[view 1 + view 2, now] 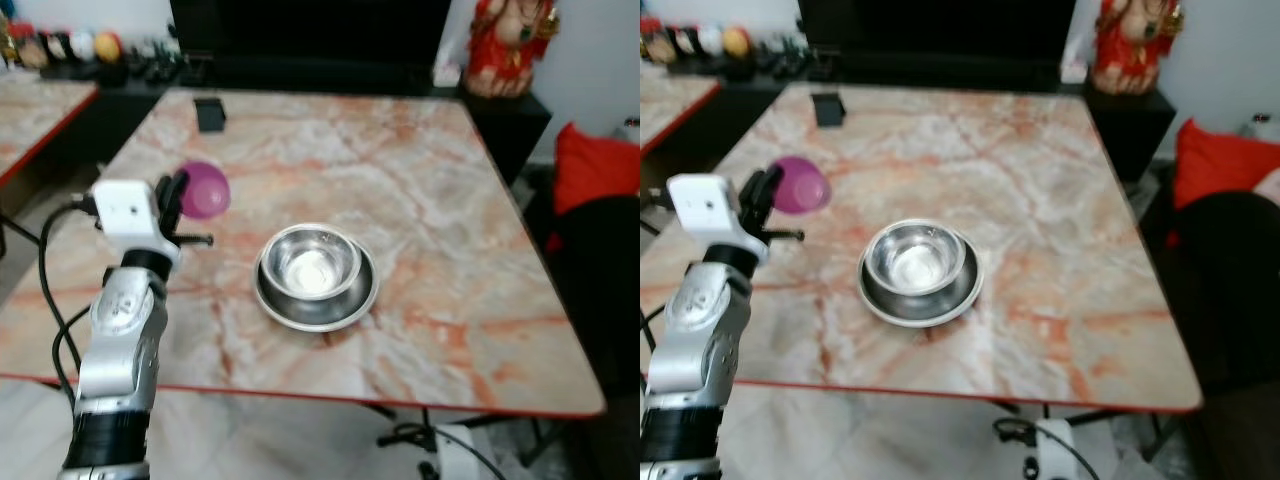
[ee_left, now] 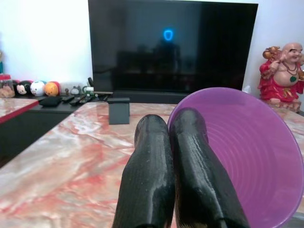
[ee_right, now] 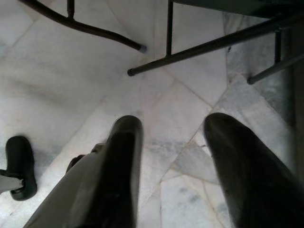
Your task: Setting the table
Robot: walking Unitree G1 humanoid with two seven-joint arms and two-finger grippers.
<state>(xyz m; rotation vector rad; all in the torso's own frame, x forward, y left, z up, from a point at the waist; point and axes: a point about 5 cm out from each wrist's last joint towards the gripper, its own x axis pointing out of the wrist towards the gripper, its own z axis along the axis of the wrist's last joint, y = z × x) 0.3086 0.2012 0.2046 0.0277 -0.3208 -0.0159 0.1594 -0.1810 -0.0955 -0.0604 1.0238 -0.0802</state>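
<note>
The left gripper [image 2: 168, 142], at the end of one silver arm raised over the near left part of a pink-veined marble table [image 1: 420, 190], has its two black fingers pressed together on the rim of one translucent purple plastic bowl [image 2: 242, 156]. The bowl is tipped on its side just beyond the fingertips, its ribbed inside facing the wrist camera.

To the right of that gripper and slightly nearer the table's front edge sits one shiny steel bowl [image 1: 310, 262], upright, nested inside one shallow steel plate [image 1: 318, 305]. These lie well apart from the purple bowl.

Farther ahead of the gripper, near the table's far edge, stands one small black box [image 1: 209, 113]. Beyond the table is one large dark television [image 2: 171, 45] on a low black cabinet [image 1: 500, 110]. On the cabinet, far to the gripper's right, sits one red laughing figurine [image 2: 281, 71]; far to its left is a row of small round toy figures [image 2: 35, 88].

The right gripper [image 3: 173, 142] hangs low over pale marble floor tiles [image 3: 71, 76], its two fingers spread apart and holding nothing, with black metal chair legs [image 3: 199, 47] beyond.
</note>
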